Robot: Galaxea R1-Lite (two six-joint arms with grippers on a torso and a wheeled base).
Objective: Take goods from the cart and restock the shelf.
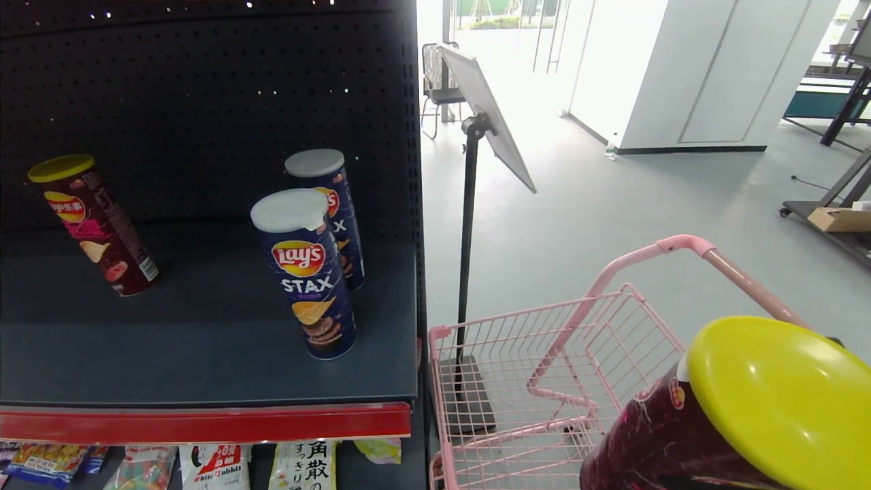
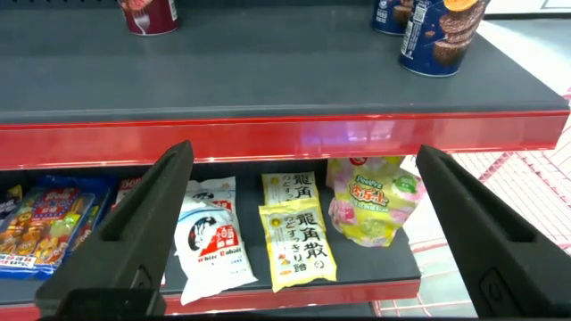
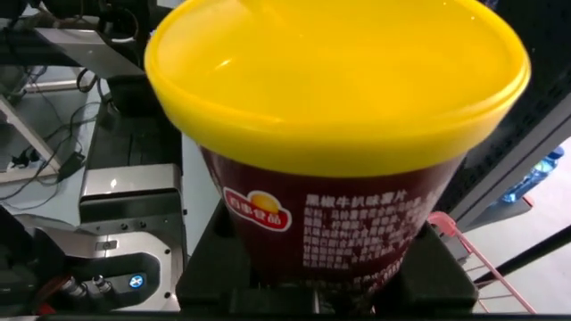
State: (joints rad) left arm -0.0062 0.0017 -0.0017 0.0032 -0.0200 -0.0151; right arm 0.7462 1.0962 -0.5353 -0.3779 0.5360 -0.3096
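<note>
Desk: Where was the can you'd gone for?

Operator: My right gripper (image 3: pixel 321 272) had its fingers pressed tight against the sides of the maroon chip can (image 1: pixel 721 408). The can's yellow lid faced up. I had it raised above the near corner of the pink cart (image 1: pixel 544 367), to the right of the shelf.

Desk: And the other arm?

Operator: The left gripper (image 2: pixel 305 156) hung with its fingers spread wide and nothing between them. It was in front of the red rail (image 2: pixel 268 138), looking in at the lower tier.

Desk: What did the shelf look like?

Operator: The upper deck (image 1: pixel 170 354) was a flat dark board with a black pegboard back (image 1: pixel 204 102). Three cans stood on it. A second maroon can (image 1: pixel 95 224) with a yellow lid stood toward the left, well apart from the others. The front navy can (image 1: pixel 306 272) stood near the right edge and the rear navy can (image 1: pixel 330 211) just behind it. I couldn't tell whether those two touched. Under the rail, snack bags (image 2: pixel 299 232) sat in a row on the lower tier.

Desk: And the room?

Operator: The floor (image 1: pixel 612 224) was pale grey. A sign stand (image 1: pixel 476 204), a black pole with a tilted board, rose between shelf and cart, its base just beside the cart. Farther off I saw a chair (image 1: pixel 435 88), a white wall block (image 1: pixel 694 68), and at the far right a cardboard box (image 1: pixel 840 219).
</note>
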